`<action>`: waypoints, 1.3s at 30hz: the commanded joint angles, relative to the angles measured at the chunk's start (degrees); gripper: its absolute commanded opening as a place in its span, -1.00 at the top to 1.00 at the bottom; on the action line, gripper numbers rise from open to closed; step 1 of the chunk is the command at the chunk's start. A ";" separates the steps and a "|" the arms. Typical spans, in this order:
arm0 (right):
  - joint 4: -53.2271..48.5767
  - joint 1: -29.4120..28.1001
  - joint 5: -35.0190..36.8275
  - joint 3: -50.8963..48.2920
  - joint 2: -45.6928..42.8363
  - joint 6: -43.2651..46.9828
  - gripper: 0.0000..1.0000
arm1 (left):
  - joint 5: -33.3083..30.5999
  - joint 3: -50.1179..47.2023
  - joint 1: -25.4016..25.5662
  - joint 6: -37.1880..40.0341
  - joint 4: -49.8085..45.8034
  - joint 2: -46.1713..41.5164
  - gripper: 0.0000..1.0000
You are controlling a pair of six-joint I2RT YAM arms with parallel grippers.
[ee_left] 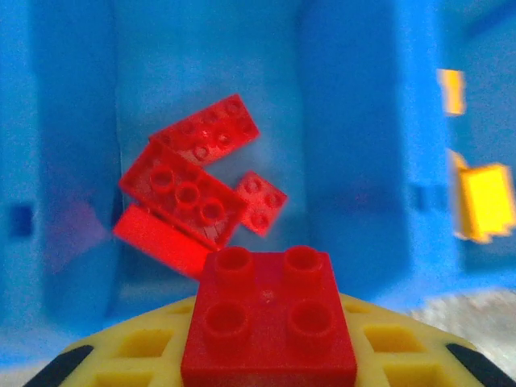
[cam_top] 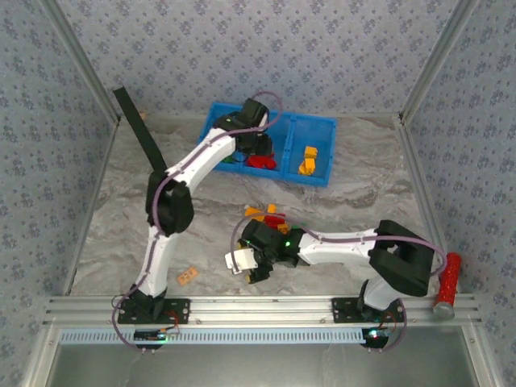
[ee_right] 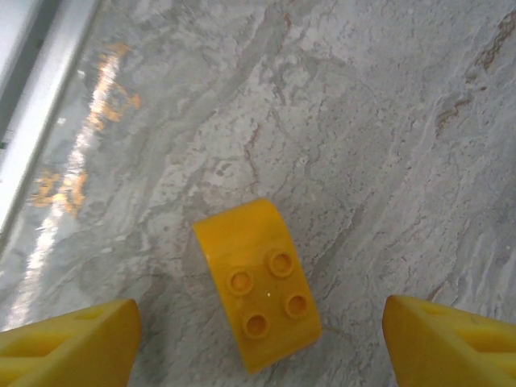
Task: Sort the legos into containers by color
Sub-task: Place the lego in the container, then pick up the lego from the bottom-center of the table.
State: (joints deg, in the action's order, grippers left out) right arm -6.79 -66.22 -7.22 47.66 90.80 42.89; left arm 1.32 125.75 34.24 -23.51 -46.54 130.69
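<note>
Left fingers (ee_left: 129,355) are holding a studded red brick (ee_left: 268,322) over the bin (ee_left: 355,121). Right fingers (ee_right: 72,339) are standing wide around a yellow brick (ee_right: 258,294) on open marbled desk (ee_right: 363,121).

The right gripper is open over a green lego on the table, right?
No, the lego is yellow, not green. The right wrist view shows it lying on the table between the fingers of the open right gripper.

No text, label, number or sign is legible anywhere.
</note>
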 commanded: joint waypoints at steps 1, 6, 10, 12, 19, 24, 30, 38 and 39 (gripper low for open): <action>2.66 -0.66 3.30 1.73 2.89 -1.15 -0.61 | -3.35 6.28 -0.04 0.57 -1.82 5.42 0.66; 3.88 -0.82 2.79 1.69 4.57 -1.67 -0.62 | -2.39 13.19 0.05 -0.17 -3.81 11.34 0.65; 2.97 -0.61 2.13 2.10 5.59 -1.30 -0.60 | -1.02 15.84 0.17 -0.70 -5.41 14.05 0.59; 2.36 -0.36 1.60 2.40 6.20 -1.22 -0.55 | -1.05 15.74 0.14 -1.00 -5.74 14.65 0.55; -0.13 0.38 -0.73 4.12 8.67 -1.81 -0.22 | -0.93 15.73 0.14 -1.11 -6.32 14.88 0.31; -1.61 0.67 -1.18 4.44 9.39 -1.69 0.15 | -0.97 16.36 0.18 -0.41 -6.37 13.07 0.10; -3.32 1.65 -1.46 3.90 7.90 -2.12 0.60 | 0.54 17.20 0.20 0.22 -5.64 9.76 -0.09; -7.05 4.92 -2.14 2.46 -3.98 -5.60 0.70 | 3.48 17.99 0.17 1.56 -3.74 3.75 -0.21; -7.53 5.70 -1.90 2.16 -6.39 -6.66 0.71 | 3.67 18.24 0.21 1.91 -3.65 2.97 -0.22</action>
State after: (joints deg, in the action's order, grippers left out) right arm -11.64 -61.71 -9.54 50.28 90.30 39.20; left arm 3.16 140.94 34.17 -23.07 -51.22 139.68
